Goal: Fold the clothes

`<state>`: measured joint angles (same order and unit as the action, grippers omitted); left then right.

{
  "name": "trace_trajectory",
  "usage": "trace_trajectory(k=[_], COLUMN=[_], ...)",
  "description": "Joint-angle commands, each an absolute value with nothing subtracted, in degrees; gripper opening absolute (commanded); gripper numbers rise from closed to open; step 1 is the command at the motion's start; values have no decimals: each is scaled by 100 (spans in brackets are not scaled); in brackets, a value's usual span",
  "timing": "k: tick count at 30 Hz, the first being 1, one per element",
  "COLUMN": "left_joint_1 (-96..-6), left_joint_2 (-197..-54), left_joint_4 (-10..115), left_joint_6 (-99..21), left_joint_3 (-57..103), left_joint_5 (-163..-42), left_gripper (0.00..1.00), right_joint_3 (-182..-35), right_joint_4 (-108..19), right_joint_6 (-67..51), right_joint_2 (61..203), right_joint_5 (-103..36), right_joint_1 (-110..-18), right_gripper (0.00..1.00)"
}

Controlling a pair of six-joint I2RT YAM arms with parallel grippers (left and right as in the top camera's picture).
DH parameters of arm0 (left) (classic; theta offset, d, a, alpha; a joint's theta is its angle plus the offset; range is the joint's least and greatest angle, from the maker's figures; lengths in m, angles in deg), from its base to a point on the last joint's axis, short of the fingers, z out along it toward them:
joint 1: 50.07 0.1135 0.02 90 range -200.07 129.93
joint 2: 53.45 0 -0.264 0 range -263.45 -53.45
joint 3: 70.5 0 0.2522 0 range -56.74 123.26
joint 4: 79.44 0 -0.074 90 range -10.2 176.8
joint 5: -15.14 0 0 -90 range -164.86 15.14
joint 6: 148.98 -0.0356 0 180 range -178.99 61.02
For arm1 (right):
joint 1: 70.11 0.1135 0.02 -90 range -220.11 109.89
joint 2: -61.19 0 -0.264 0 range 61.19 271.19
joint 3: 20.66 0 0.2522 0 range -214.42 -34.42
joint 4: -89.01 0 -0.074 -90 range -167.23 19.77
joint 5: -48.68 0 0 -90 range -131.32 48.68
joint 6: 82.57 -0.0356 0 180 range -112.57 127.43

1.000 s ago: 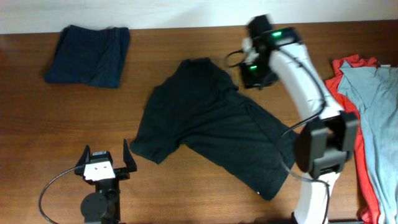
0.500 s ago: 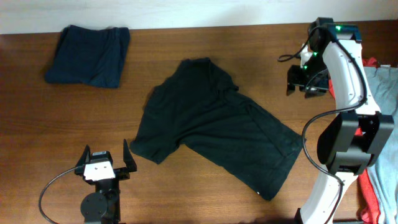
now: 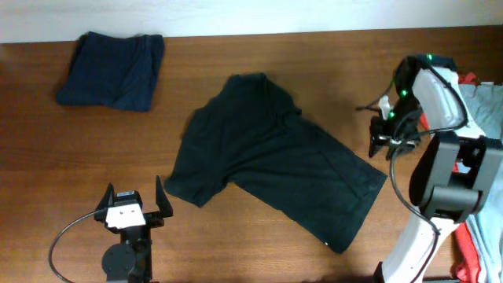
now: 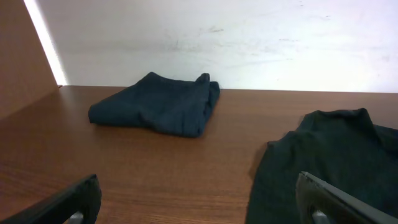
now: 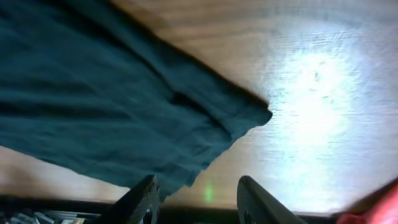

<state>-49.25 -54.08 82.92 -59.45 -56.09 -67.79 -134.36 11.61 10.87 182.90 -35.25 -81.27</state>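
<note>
The black T-shirt (image 3: 275,169) lies spread and skewed in the middle of the table, collar toward the back. My right gripper (image 3: 383,146) hovers just off the shirt's right hem corner. In the right wrist view that corner (image 5: 242,115) lies ahead of the right gripper (image 5: 202,202), which is open with only bare wood between its fingers. My left gripper (image 3: 134,206) rests near the front edge, wide open and empty, just left of the shirt's lower sleeve. The left wrist view has the shirt (image 4: 329,155) beside its right finger (image 4: 336,199).
A folded navy garment (image 3: 114,69) lies at the back left, and the left wrist view shows the navy garment (image 4: 158,106) before the white wall. A light grey-blue garment (image 3: 487,118) over a red one (image 3: 468,251) is piled at the right edge, behind the right arm.
The right arm has swung from the shirt's collar out to the right, then forward to the right hem corner. Its jaws are empty. The shirt and the left arm have not moved.
</note>
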Motion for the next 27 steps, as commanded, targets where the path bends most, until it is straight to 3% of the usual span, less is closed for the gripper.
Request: trace_trajectory(k=[1,8,16,21,27], left_joint_1=[-4943,-4943,-4943,-4943,-4943], left_joint_2=[-5381,-5381,-5381,-5381,-5381], left_joint_4=[8270,8270,8270,8270,8270], left_joint_6=[-6055,-6055,-6055,-6055,-6055], left_joint_3=[-5620,-5623,-5623,-5623,-5623], left_joint_5=[-6799,-6799,-6799,-6799,-6799], left_gripper=[99,99,99,99,99], right_joint_3=[-12831,-11843,-11740,-11388,-11386], right_joint_4=[912,44,-34,-402,-360], right_joint_6=[1176,1318,1428,1417,1406], right_joint_2=[18242,18242,18242,18242,18242], right_joint_5=[-3401,-3141,-3092,-3031,-2970], right_joint_1=[-8319,-8326,-8321,-8321,-8321], right_gripper=[45,42,41,35,19])
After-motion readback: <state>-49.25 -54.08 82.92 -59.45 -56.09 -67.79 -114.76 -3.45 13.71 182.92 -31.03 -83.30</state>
